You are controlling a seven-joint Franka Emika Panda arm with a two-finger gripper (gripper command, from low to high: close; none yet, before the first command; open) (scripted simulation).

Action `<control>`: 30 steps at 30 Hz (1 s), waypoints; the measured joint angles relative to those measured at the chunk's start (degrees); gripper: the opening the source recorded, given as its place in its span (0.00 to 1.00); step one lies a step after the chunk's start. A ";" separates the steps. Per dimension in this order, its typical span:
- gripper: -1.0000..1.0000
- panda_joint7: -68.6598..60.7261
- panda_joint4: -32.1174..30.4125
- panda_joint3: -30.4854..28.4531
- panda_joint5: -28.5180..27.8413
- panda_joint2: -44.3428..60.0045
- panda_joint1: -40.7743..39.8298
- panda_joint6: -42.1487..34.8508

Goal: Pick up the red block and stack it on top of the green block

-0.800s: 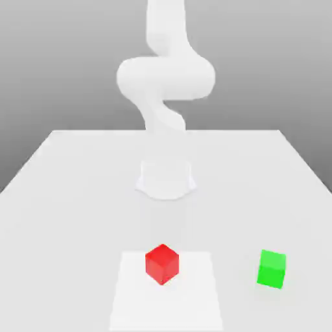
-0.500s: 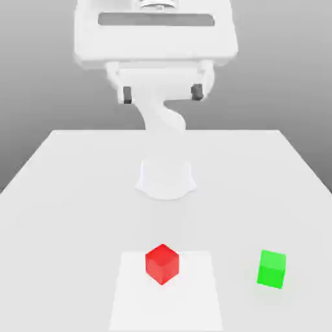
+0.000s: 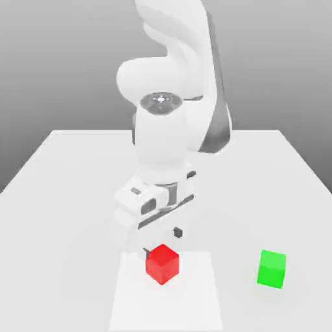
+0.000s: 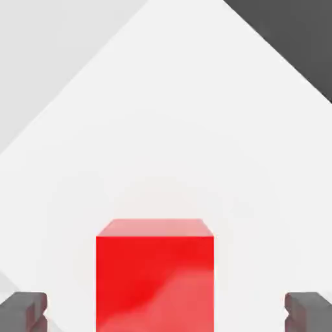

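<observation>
Now the fingers [image 4: 166, 311] are spread wide, their pads [image 4: 23, 310] flanking the red block [image 4: 155, 275] without touching it. Best to drop straight, centre, then pinch. From red, the green block [image 3: 271, 268] sits at three o'clock, well apart on the desk [image 3: 71, 188].

The red block [image 4: 155, 275] is cut off at the hand view's edge. You see both fingertips [image 4: 23, 311] only partly.

Red blocks: one [image 3: 161, 263]
Green blocks: one [image 3: 272, 268]
Arms: one [image 3: 170, 123]
Tables: one [image 3: 71, 194]
Fingertips seen from the hand: two [image 4: 24, 310]
</observation>
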 joint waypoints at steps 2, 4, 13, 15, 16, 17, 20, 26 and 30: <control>0.50 -1.82 0.36 1.42 2.49 2.50 -0.86 2.03; 0.50 -3.60 0.67 3.58 4.95 5.05 -2.43 4.15; 0.00 -5.61 1.01 7.18 7.94 8.92 -5.22 7.22; 0.00 -4.86 0.91 6.13 6.80 7.59 -4.49 6.16; 0.00 -4.20 0.81 5.20 5.84 6.50 -3.81 5.27; 0.00 -3.34 0.69 4.41 4.61 5.30 -3.33 4.30; 0.00 -0.74 0.22 2.43 0.96 1.56 -2.28 1.25; 0.00 3.31 -1.13 1.59 -4.40 -5.36 -2.92 -4.56; 0.00 0.26 0.99 4.61 -5.21 -6.27 2.70 -7.63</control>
